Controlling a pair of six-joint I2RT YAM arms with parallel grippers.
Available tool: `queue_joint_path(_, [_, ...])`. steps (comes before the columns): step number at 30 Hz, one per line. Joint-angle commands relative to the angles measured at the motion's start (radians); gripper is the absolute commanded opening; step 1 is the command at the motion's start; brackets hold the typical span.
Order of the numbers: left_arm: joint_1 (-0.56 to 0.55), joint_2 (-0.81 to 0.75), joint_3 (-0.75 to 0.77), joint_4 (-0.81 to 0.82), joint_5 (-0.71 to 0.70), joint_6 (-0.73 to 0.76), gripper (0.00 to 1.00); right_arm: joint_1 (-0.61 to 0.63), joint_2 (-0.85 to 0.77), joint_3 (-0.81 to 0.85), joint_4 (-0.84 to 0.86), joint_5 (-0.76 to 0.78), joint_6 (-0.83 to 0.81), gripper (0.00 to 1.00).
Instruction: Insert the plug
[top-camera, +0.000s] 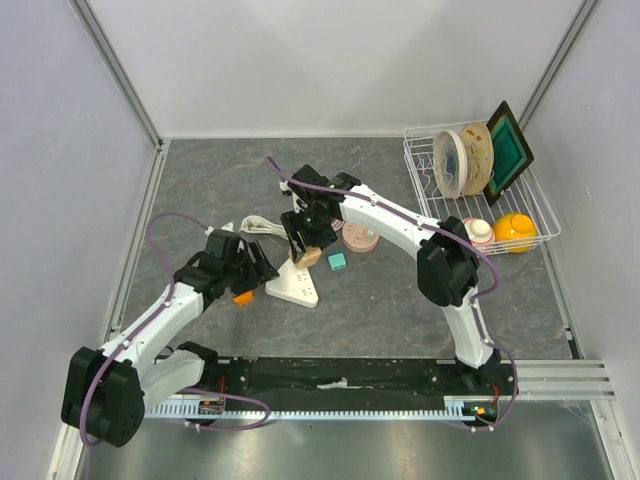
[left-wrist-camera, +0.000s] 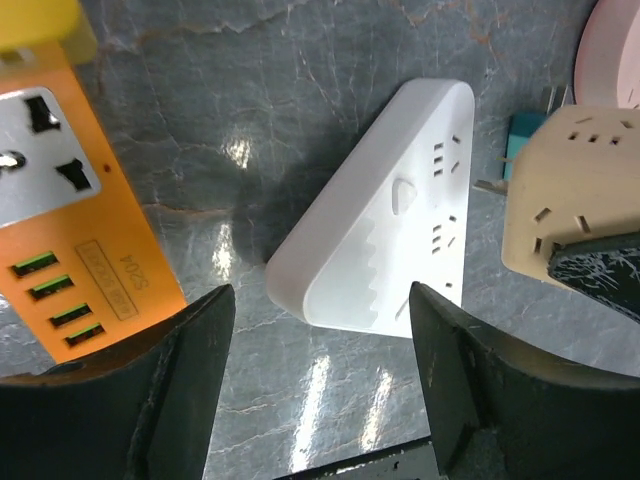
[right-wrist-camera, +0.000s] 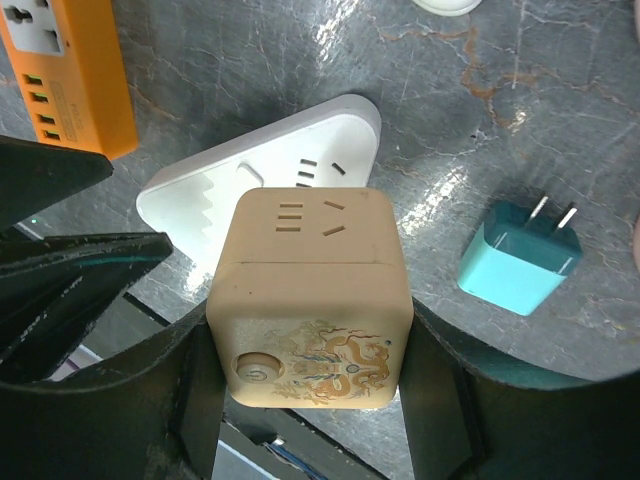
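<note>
Beige in colour, the cube plug (right-wrist-camera: 310, 290) sits clamped between the two fingers of the right end effector (top-camera: 305, 250), which grips it by its left and right sides. Socket slots show on the cube's upper face, and a round button and a dragon print on the face toward the wrist camera. The cube hangs at the far corner of the white triangular power strip (top-camera: 293, 286), which lies flat on the grey marbled desk (top-camera: 400, 310). Whether the cube touches the strip cannot be told. The left end effector (left-wrist-camera: 320, 300) hovers with its fingers spread apart over the near left part of the white strip, gripping nothing. An orange power strip (left-wrist-camera: 70, 220) with green ports lies just beside the white strip, on its left. A small teal adapter (right-wrist-camera: 518, 265) lies on the desk to the right of the cube, its two prongs pointing away. A round pink power socket lies just beyond the adapter, and a wire rack (top-camera: 545, 215) holding plates stands in the far right corner.
</note>
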Motion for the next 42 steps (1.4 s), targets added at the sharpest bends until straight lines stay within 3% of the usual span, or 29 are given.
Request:
queue_joint_path(1, [0.007,-0.006,-0.02,0.053,0.086,-0.026,0.77,0.002,0.019,0.051,-0.019,-0.059,-0.028,0.01])
queue_joint_path(18, [0.007,0.064,-0.037,0.097,0.074,-0.018,0.66,-0.033,0.079,0.081,0.013,-0.087,-0.02,0.0])
queue_joint_path(42, [0.009,0.073,-0.039,0.114,0.108,-0.024,0.63,-0.042,0.053,-0.038,0.083,-0.102,0.053,0.0])
